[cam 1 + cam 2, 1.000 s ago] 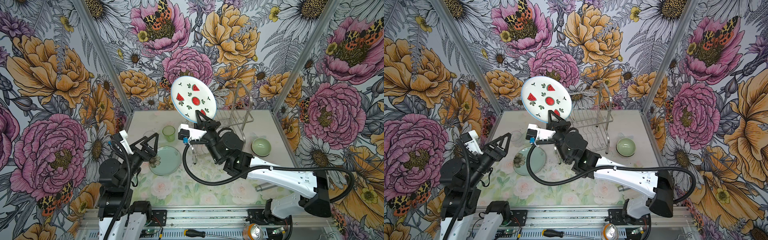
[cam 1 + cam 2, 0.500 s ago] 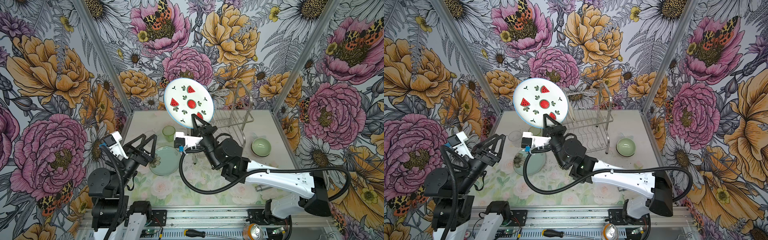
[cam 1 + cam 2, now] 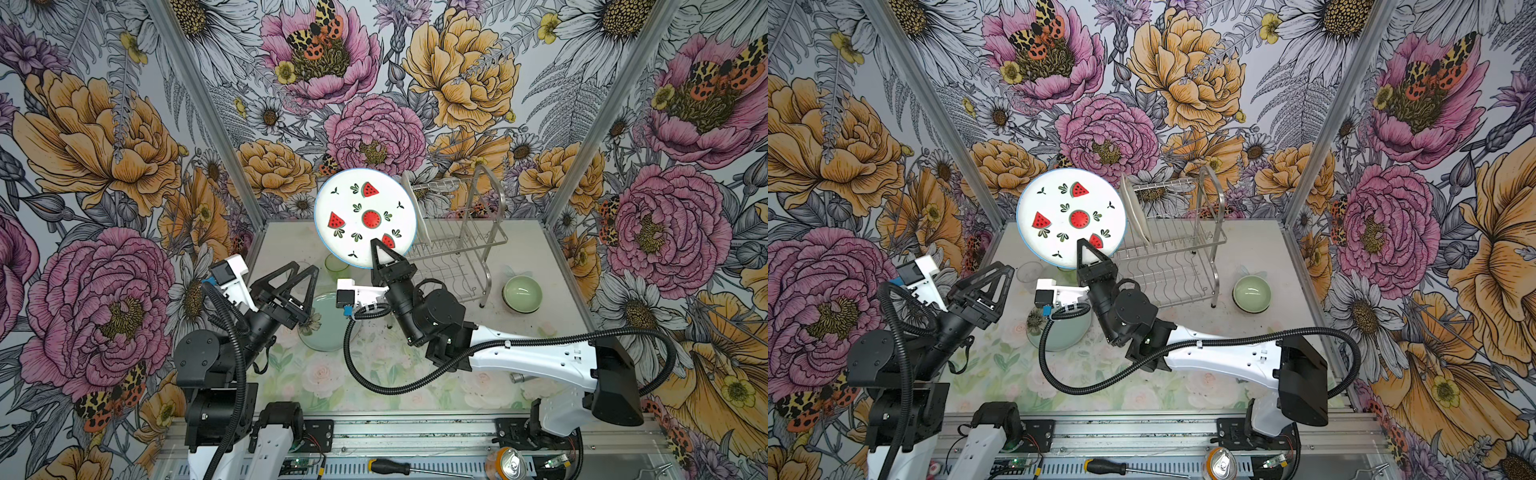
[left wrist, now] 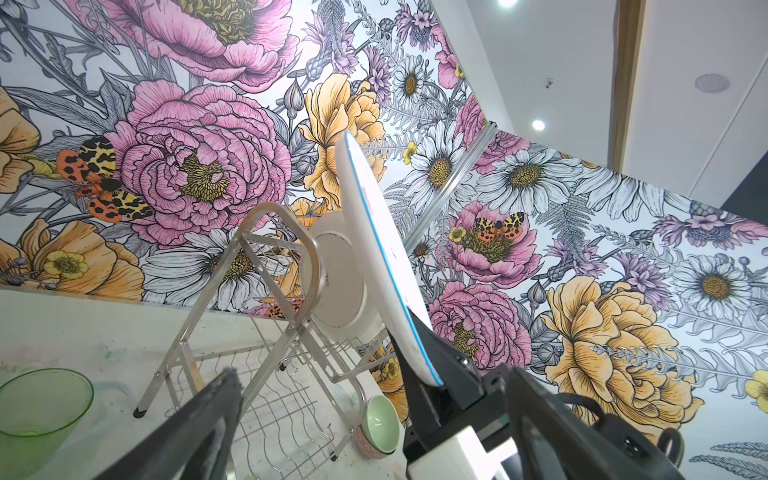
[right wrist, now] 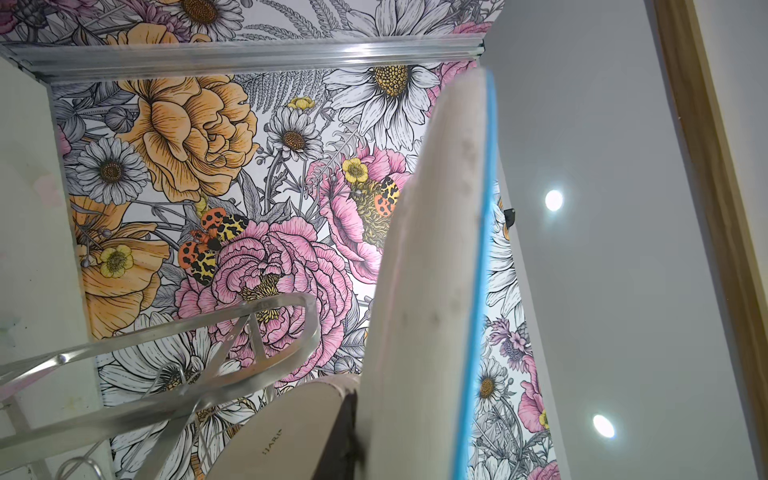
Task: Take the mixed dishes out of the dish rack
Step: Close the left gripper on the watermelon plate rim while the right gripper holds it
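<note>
I have the dish rack (image 3: 457, 245) near the table's (image 3: 540, 257) back edge, right of centre, with one plate (image 3: 1136, 212) on edge at its left end. Just left of the rack a raised plate (image 3: 365, 216) is off the table. The tumbler (image 3: 334, 264) stands left of the rack, a glass (image 3: 1029, 272) left of it, a flat plate (image 3: 324, 332) before it. The bowl (image 3: 522, 294) sits right of the rack, near the right edge.

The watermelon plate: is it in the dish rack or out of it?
Out. The right gripper holds the watermelon plate by its lower rim, nearly upright, in the air beside the dish rack.
</note>
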Controlling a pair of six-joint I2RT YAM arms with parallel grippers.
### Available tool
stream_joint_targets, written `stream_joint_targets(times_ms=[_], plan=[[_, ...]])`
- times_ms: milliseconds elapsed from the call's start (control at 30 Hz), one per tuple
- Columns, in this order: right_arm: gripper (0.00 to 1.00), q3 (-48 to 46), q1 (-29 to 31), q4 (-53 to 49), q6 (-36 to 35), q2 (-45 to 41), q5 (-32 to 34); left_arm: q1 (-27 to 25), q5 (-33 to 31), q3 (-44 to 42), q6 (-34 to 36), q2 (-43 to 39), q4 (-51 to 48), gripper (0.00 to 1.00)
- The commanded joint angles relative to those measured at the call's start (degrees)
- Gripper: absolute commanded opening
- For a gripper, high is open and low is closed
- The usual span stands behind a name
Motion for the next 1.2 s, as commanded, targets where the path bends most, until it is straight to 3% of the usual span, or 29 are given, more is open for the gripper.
stream_joint_targets(times_ms=[0,533,800,967,1167], plan=[[0.0,0.6,0.7,11.1,-2.3,-0.7,0.2,0.3,3.1,1.6,-1.5,1.8,3.3,0.99],[0.0,-1.7,1.6,22.4,-12.4,4.8,-1.0,0.4,5.9,3.4,-1.1,9.0,3.6,0.98],[0.0,-2.1,1.6,24.5,-14.5,5.9,-2.6,0.4,8.5,3.3,-1.8,10.5,4.3,0.72],[0.0,-2.9,1.8,25.6,-14.5,5.9,-3.8,0.3,9.0,3.5,-2.1,11.0,4.7,0.63],[0.0,-3.7,2.3,25.1,-13.0,5.1,-4.6,0.5,9.9,3.5,-3.2,12.2,6.1,0.59]])
